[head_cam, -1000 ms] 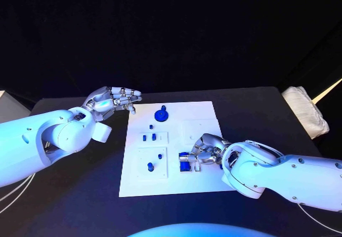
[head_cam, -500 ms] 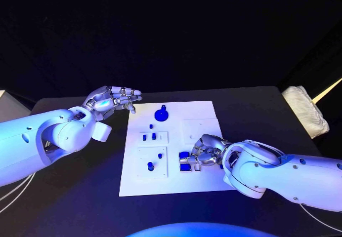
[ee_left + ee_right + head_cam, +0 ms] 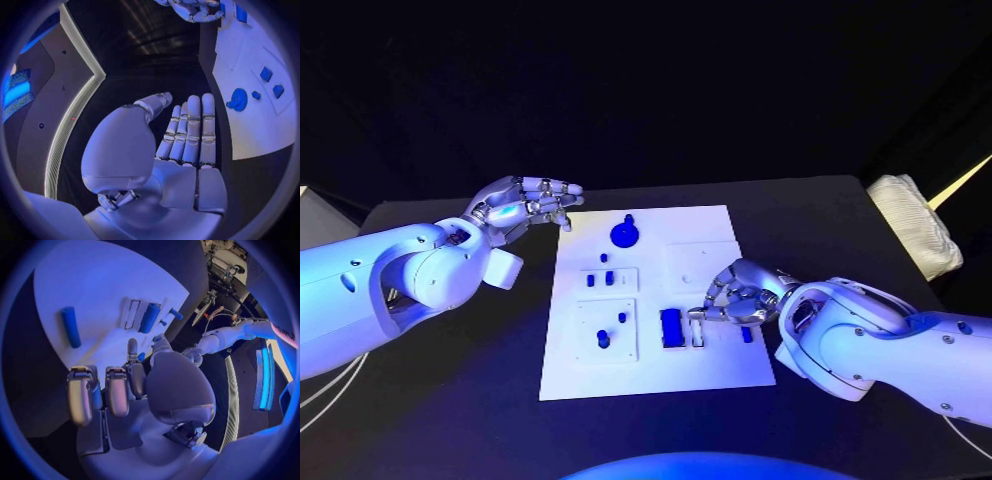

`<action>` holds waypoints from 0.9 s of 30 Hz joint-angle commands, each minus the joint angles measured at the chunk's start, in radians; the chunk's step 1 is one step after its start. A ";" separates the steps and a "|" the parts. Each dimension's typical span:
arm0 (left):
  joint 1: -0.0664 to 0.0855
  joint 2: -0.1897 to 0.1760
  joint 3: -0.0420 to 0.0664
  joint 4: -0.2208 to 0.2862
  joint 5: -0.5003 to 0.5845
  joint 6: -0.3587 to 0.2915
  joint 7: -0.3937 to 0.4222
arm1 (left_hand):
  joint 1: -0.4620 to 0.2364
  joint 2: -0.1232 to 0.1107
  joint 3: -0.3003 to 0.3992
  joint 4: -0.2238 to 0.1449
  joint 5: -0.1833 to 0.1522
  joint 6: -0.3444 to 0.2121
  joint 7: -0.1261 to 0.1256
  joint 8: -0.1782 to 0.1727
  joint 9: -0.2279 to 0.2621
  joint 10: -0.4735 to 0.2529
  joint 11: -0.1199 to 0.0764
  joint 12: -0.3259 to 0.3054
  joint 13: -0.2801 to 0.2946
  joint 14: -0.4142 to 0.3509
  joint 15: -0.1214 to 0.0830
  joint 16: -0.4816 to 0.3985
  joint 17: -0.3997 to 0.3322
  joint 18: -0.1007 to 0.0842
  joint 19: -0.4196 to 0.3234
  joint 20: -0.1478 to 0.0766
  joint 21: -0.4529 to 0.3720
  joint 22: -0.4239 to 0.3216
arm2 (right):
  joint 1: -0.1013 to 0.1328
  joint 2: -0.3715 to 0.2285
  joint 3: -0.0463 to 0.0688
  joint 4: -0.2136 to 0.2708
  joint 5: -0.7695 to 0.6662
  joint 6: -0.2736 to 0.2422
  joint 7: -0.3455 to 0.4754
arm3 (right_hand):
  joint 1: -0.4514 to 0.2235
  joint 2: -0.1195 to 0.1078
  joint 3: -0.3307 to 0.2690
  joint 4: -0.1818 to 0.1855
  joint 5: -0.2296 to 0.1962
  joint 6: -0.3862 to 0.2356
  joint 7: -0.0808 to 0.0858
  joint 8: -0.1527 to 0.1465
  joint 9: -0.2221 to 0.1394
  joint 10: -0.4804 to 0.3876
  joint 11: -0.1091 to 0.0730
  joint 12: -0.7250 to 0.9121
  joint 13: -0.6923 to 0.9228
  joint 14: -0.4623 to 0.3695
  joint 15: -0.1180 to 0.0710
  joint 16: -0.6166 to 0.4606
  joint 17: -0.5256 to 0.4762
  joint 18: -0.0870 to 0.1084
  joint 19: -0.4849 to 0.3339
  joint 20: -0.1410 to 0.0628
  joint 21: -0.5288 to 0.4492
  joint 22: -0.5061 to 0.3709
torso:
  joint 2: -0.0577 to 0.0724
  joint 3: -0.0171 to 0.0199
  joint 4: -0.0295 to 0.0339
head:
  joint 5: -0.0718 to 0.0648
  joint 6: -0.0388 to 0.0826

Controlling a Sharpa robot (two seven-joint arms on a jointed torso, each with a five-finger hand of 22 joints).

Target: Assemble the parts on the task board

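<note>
The white task board lies mid-table. On it are a round blue knob, two small blue parts in a raised square, two more in the square below, and a long blue block lying flat. A small blue part lies by my right hand, which hovers just right of the block with its fingers half curled and nothing in them. The right wrist view shows that hand above the board and a blue bar. My left hand hangs empty off the board's far left corner, with its fingers straight.
A white padded bundle sits at the table's right edge. A pale box stands at the left edge. The black table surrounds the board on all sides.
My right hand has drawn back to the right, off the blue block, which now lies free on the board. The left hand has stayed put.
</note>
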 commanded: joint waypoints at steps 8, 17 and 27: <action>0.000 0.006 0.000 -0.001 0.006 0.012 0.008 | 0.000 0.006 -0.005 0.002 0.002 0.004 -0.001 0.004 -0.001 -0.007 -0.002 0.006 -0.001 -0.006 0.000 -0.006 -0.002 0.014 0.008 -0.001 -0.004 -0.001 | 0.019 -0.134 -0.003 0.018 -0.025 -0.013 0.063 | 0.068 -0.007 -0.018 -0.001 0.013 -0.027 0.009 -0.013 -0.012 -0.009 0.012 -0.017 0.078 0.082 0.007 -0.003 0.164 -0.008 0.085 0.004 -0.003 0.240 | 0.002 0.0002 -0.0025 | -0.018 0.007; 0.000 0.006 0.000 0.001 0.006 0.012 0.011 | 0.000 0.006 -0.005 0.002 0.002 0.004 -0.001 0.004 -0.001 -0.007 -0.002 0.006 -0.001 -0.006 0.000 -0.006 -0.002 0.014 0.008 -0.001 -0.004 -0.001 | -0.006 -0.193 -0.010 0.018 -0.134 0.024 0.044 | 0.116 -0.014 -0.026 -0.003 0.025 -0.028 0.013 -0.020 -0.020 -0.011 0.015 -0.022 0.077 0.082 0.010 -0.003 0.166 -0.009 0.086 0.008 0.000 0.241 | 0.002 0.0002 -0.0007 | -0.029 0.009; -0.001 0.004 0.000 0.001 0.006 0.013 0.013 | 0.000 0.006 -0.005 0.002 0.002 0.004 -0.001 0.004 -0.001 -0.007 -0.002 0.006 -0.001 -0.006 0.000 -0.006 -0.002 0.014 0.008 -0.001 -0.004 -0.001 | -0.053 -0.174 -0.013 -0.005 -0.205 0.034 0.006 | 0.128 -0.012 -0.027 -0.001 0.033 -0.023 0.012 -0.020 -0.021 -0.010 0.014 -0.022 0.078 0.082 0.010 -0.002 0.168 -0.010 0.087 0.008 0.004 0.243 | 0.002 -0.0012 0.0010 | -0.033 0.008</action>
